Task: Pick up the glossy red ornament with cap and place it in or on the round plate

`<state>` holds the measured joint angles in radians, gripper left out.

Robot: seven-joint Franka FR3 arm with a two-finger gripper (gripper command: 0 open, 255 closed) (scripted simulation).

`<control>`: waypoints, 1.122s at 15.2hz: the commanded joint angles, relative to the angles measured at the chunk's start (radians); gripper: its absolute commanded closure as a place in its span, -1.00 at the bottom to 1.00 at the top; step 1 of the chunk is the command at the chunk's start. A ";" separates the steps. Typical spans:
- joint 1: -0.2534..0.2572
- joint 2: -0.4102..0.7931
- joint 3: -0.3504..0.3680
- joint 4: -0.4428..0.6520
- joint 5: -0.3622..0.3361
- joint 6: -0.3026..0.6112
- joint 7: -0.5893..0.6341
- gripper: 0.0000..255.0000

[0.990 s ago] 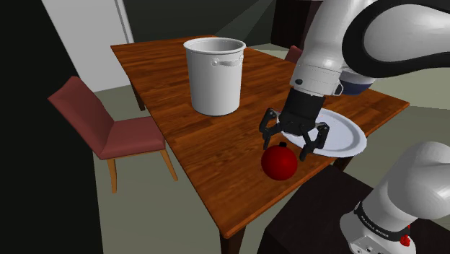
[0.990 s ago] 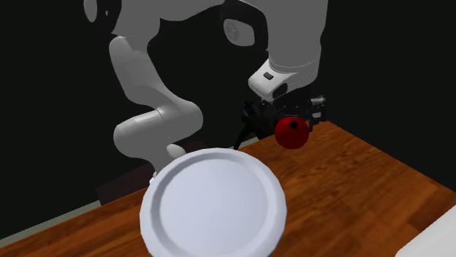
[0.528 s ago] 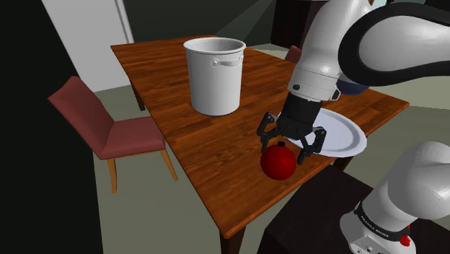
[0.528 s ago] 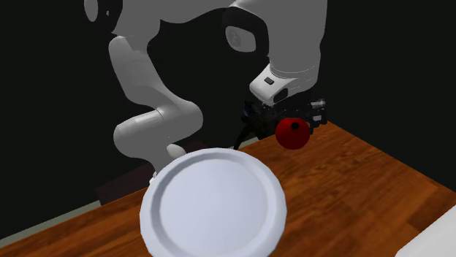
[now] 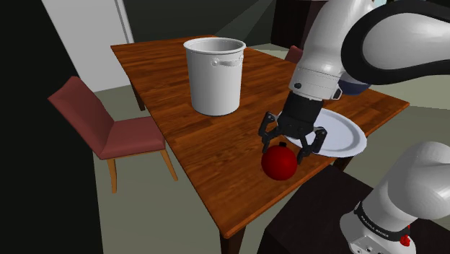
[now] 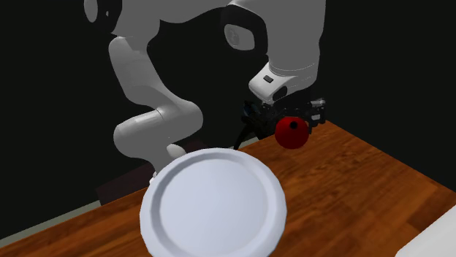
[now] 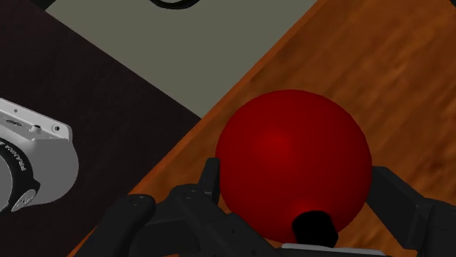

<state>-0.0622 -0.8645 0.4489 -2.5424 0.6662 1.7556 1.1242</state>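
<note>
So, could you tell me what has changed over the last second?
The gripper came down a little over the ornament, mostly in the first half second. Its open fingers now flank the ball; I cannot tell whether they touch it. The ornament sits where it was on the table, not lifted. The plate and bucket are unchanged.

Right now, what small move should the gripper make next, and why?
Probably close the gripper: it straddles the red ball, one finger on each side, and the ball sits on the table, not yet on the plate.
</note>
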 commanded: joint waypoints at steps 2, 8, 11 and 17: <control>0.002 0.000 0.004 -0.006 -0.001 -0.007 0.001 1.00; -0.005 0.012 -0.013 0.046 -0.020 -0.046 0.015 1.00; -0.009 0.016 -0.026 0.086 -0.033 -0.080 0.028 1.00; -0.017 0.030 -0.049 0.169 -0.057 -0.145 0.053 1.00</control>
<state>-0.0767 -0.8393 0.4047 -2.3918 0.6149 1.6229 1.1726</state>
